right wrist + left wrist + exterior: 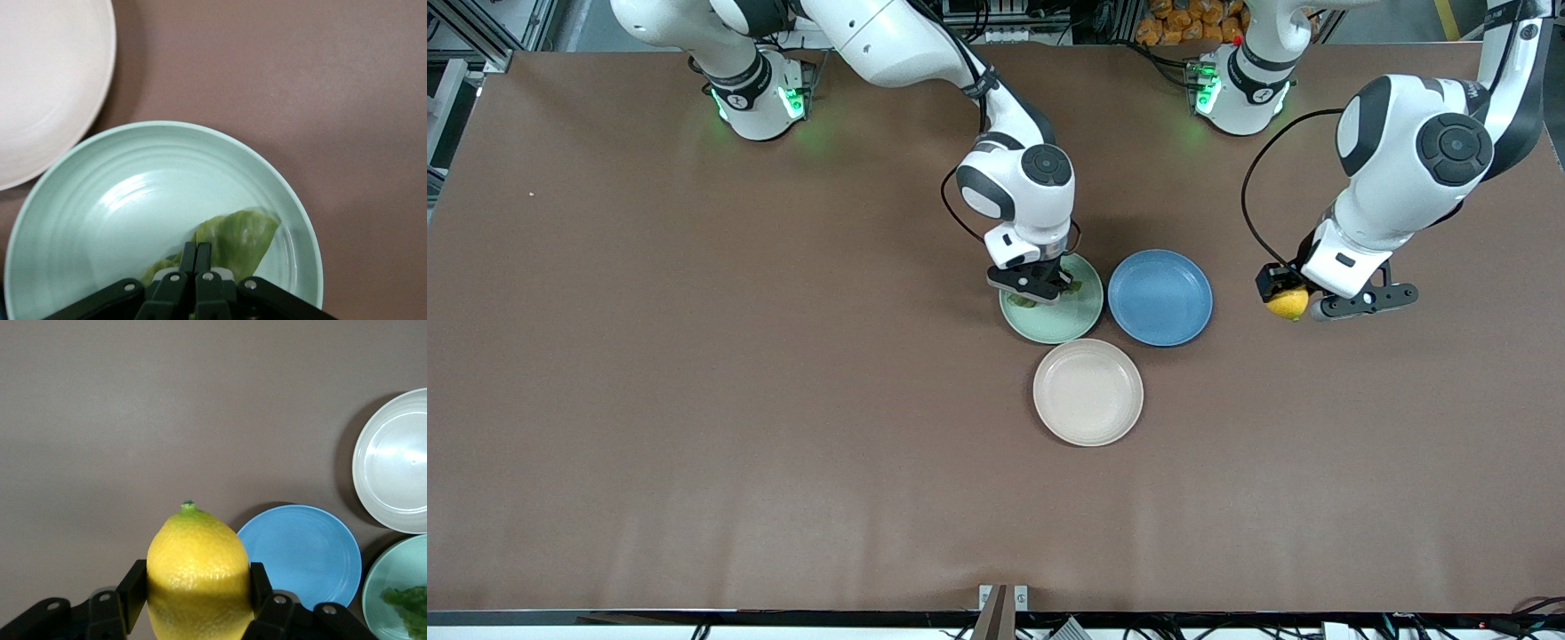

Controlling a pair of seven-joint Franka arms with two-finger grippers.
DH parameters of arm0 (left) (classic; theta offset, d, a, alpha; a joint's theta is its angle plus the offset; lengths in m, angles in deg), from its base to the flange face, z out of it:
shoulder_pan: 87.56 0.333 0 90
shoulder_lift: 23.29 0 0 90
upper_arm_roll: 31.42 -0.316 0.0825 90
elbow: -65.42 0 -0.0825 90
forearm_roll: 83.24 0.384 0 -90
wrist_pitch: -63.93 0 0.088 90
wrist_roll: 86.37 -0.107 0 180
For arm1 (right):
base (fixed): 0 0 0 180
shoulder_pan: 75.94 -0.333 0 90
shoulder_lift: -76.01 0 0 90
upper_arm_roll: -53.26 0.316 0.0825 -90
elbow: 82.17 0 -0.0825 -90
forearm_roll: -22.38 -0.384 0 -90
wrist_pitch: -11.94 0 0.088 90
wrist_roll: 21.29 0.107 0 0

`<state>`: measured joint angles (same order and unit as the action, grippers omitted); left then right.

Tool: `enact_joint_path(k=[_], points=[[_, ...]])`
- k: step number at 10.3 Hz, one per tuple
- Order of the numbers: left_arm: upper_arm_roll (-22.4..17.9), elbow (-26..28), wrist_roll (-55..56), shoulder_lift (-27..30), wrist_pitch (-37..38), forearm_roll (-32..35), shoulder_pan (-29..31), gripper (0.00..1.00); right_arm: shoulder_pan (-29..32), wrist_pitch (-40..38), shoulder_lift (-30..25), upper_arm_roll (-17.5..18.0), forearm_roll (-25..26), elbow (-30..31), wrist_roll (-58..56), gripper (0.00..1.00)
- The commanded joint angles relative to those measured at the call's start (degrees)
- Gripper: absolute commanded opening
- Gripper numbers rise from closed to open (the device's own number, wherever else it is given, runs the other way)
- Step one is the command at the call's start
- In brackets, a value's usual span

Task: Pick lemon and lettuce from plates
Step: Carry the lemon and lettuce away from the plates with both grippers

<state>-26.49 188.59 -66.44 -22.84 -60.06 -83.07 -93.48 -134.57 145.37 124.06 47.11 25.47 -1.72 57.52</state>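
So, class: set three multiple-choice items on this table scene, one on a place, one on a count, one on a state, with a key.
1. Where is the lettuce?
A on the mint plate
B on the blue plate
C on the cream plate

2. How many plates?
A two
B three
C four

3. What is the left pincer doing?
A hanging open
B gripping the lemon
C resting on a plate

Key: 1 A, the leaf lies in the mint plate under the right pincer. 2 B, mint, blue, cream. 3 B, fingers clamp the lemon over bare table.
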Motion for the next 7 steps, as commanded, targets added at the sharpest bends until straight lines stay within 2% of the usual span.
enact_joint_path(k=[1, 4, 5, 7], points=[[0.2, 0.0, -2.3, 0.4, 0.7, 0.5, 0.8, 0.00, 1.3, -5.7, -1.2, 0.0, 0.3, -1.9, -3.2, 0.00], [0.0, -3.5, -6.5, -6.9, -3.6, 1.2, 4.9, 0.00, 6.3, -21.4, -4.7, 0.6, -1.8, -9.9, -11.1, 0.00], [0.0, -4.6, -7.6, -9.3, -5.0, 1.5, 6.3, 0.00, 8.5, -24.0, -7.2, 0.5, -5.3, -10.3, -15.5, 0.00], [0.0, -8.8, -8.4, -14.2, -5.6, 3.7, 8.7, 0.00, 14.2, -28.5, -13.0, 0.4, -8.6, -10.1, -24.0, 0.00]])
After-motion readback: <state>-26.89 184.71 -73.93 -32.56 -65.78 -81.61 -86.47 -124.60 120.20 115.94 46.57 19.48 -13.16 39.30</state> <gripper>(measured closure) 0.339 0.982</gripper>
